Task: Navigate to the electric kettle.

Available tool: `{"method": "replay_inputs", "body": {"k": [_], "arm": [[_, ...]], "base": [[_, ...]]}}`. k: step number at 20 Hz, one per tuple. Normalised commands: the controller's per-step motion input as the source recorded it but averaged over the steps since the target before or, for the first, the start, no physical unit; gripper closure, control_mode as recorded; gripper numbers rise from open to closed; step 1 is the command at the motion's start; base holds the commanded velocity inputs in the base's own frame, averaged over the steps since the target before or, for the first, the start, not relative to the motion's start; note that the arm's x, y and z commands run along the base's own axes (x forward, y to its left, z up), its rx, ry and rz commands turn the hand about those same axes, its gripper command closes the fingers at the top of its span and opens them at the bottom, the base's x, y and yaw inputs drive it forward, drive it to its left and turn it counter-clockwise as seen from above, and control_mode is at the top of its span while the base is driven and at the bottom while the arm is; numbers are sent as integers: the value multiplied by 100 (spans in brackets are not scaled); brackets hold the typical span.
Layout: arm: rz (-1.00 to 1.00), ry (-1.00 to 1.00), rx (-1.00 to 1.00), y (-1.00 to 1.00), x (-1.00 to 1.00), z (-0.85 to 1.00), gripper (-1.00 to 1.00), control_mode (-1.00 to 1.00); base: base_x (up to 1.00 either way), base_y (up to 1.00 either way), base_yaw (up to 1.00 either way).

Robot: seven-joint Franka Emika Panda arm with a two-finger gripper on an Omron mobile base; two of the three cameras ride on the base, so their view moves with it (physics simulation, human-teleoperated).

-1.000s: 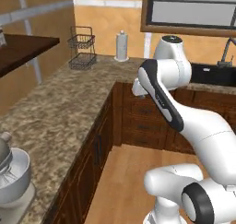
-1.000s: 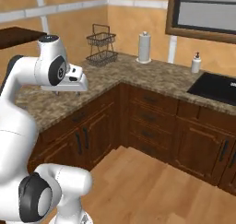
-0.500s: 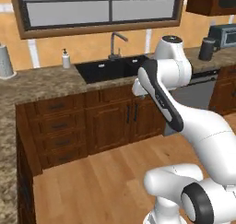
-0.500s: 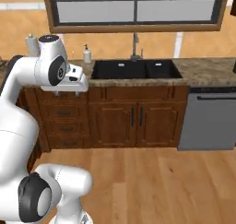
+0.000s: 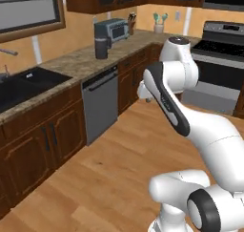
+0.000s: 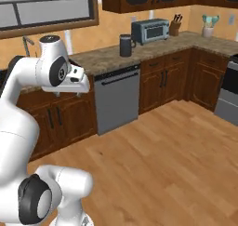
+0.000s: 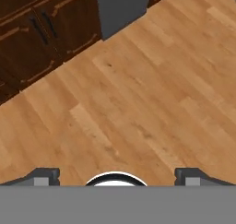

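The kitchen runs along two walls that meet at a far corner, with the counter (image 6: 186, 41) carrying everything that matters and bare wood floor (image 7: 138, 103) between it and the base. On the right wall stands the stove (image 5: 224, 40); in the long run of cabinets sits the dishwasher (image 6: 117, 99), and further left the dark sink (image 5: 24, 83) is sunk into the counter. The sink basin looks empty as far as its dark inside lets me tell. The toaster (image 6: 149, 30) sits on the counter past the dishwasher, and just beside it, on the sink side and apart from it, stands the kettle (image 6: 125, 45), upright, roughly above the dishwasher's far edge. Toward the corner are a knife block (image 6: 175, 26) holding dark-handled knives and a small pot (image 6: 208, 30) with greenish utensils standing in it. The step in hand is driving up to the kettle, which I judge is well short of done: the base stands well apart from the counter. To do it well, head for the dishwasher front, stop square to the counter, and keep the arm tucked so that it clears the counter edge. The gripper (image 7: 117, 174) points down at the floor, its fingers spread wide and holding nothing.
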Motion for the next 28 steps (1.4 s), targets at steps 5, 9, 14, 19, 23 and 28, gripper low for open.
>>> {"method": "replay_inputs", "body": {"k": [5,9,14,19,23,28], "arm": [[0,0,0,0,0,0,-100,100],[0,0,0,0,0,0,-100,100],[0,0,0,0,0,0,-100,100],[0,0,0,0,0,0,-100,100],[0,0,0,0,0,0,-100,100],[0,0,0,0,0,0,-100,100]], "base": [[88,37,-44],[100,0,0],[100,-16,12],[100,-46,28],[100,-48,35],[100,-47,41]]}}
